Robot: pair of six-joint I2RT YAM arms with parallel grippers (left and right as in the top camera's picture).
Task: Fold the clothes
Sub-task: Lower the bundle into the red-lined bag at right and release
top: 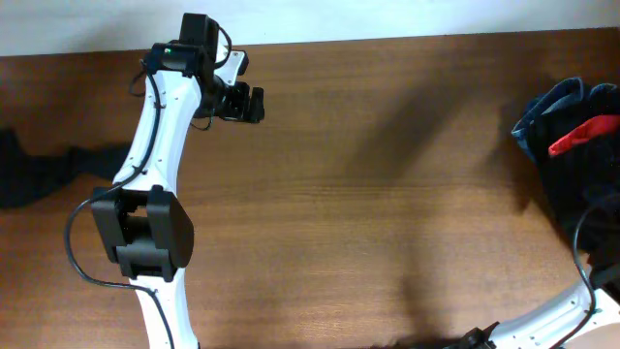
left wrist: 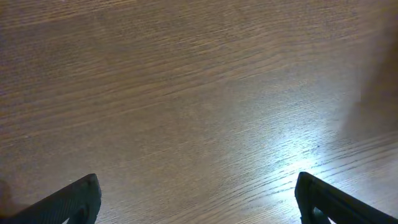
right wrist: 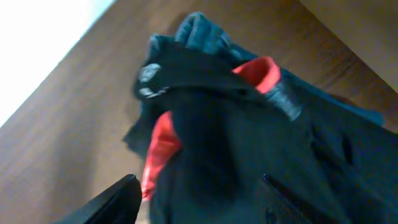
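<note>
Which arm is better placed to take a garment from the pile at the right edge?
Right: its wrist camera sees the pile close ahead. The left gripper hangs open over bare table, far away.

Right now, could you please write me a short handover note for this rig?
Left end effector: open, empty, over the table.
Right end effector: faces the clothes pile; only one finger shows clearly, but it is part open.
The pile is crumpled, dark with red, at the table's right edge. A dark cloth lies at the left edge.
Done: nothing visibly folded.
Left: all the folding.
</note>
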